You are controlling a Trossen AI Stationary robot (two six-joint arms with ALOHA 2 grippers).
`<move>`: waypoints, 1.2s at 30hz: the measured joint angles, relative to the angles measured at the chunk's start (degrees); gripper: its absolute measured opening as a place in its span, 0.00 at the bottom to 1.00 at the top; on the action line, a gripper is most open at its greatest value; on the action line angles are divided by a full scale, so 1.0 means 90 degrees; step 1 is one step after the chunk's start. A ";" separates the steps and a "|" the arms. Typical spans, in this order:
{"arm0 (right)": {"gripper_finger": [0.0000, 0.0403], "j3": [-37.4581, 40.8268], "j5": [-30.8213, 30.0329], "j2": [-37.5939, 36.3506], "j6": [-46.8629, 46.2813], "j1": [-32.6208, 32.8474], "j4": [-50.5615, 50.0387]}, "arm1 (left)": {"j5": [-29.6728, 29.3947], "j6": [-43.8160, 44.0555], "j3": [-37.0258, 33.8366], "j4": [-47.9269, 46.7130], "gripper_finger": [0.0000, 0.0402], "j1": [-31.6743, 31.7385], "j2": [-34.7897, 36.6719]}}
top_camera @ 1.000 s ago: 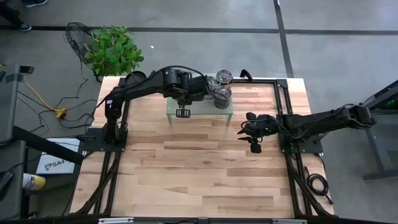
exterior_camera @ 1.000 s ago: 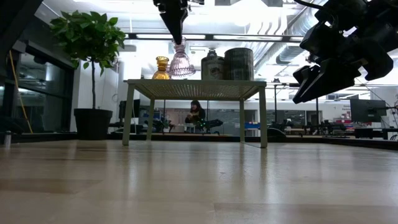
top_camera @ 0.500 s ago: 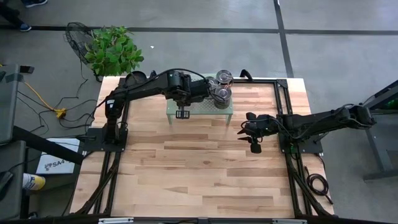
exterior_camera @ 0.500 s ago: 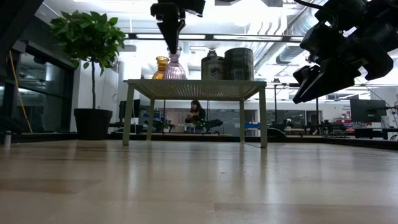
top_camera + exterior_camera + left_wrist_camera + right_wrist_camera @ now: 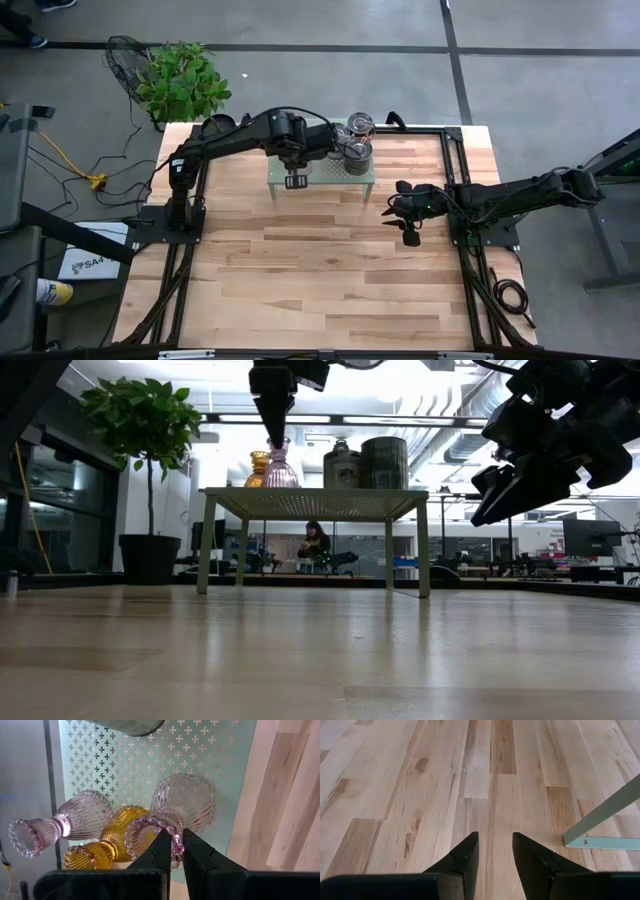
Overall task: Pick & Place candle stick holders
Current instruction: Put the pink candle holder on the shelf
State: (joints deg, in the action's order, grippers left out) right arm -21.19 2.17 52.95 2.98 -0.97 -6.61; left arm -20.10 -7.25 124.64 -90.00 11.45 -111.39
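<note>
Pinching the pink holder's [image 5: 172, 820] rim on the stand [image 5: 322, 180], seemingly set down, left gripper [image 5: 172, 851]; right gripper [image 5: 493, 851] centre-right, fingers apart, empty

A: Pink holder [image 5: 180, 805] and its twin [image 5: 60, 822]: clear ribbed glass, beaded rims. Amber one [image 5: 117, 832] same, glossy.
B: Stand [image 5: 200, 750]?
A: Matt pale-green perforated metal. Table [image 5: 420, 795]: smooth light wood planks, visible grain.
</note>
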 joint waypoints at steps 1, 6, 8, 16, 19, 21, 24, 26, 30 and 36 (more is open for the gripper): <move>0.28 0.0000 -0.0002 0.0000 0.0000 0.0000 0.0000 | -0.0001 0.0000 0.0000 -0.0002 0.04 0.0024 0.0000; 0.28 0.0000 -0.0002 0.0000 0.0000 0.0002 0.0000 | -0.0089 0.0120 0.0000 0.0003 0.08 0.0021 0.0000; 0.28 0.0000 -0.0001 0.0000 0.0000 0.0001 0.0000 | -0.0143 0.0144 0.0000 0.0001 0.11 0.0020 0.0000; 0.28 0.0000 -0.0002 0.0000 -0.0002 0.0000 0.0000 | -0.0114 0.0153 0.0000 -0.0002 0.13 0.0021 0.0000; 0.28 0.0000 0.0000 0.0000 -0.0002 0.0002 0.0000 | -0.0119 0.0165 0.0000 -0.0004 0.13 0.0021 0.0000; 0.28 0.0000 0.0000 0.0000 -0.0002 0.0000 0.0002 | -0.0119 0.0165 0.0000 0.0004 0.13 0.0021 0.0000; 0.28 0.0001 0.0000 0.0000 -0.0002 0.0002 0.0000 | -0.0120 0.0166 0.0000 0.0015 0.13 0.0021 0.0000; 0.28 0.0000 0.0000 0.0000 -0.0005 0.0000 0.0000 | -0.0157 0.0168 0.0000 0.0067 0.13 0.0021 0.0000; 0.28 0.0001 0.0000 0.0000 -0.0018 0.0001 0.0000 | -0.0236 0.0163 0.0000 0.0309 0.14 0.0018 0.0000; 0.28 0.0002 0.0000 0.0000 -0.0019 0.0002 -0.0046 | -0.0236 0.0160 0.0000 0.0462 0.18 0.0018 0.0000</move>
State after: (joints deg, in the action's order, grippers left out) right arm -21.17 2.17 52.95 2.81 -0.95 -7.02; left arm -22.22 -5.80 124.64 -85.84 11.62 -111.39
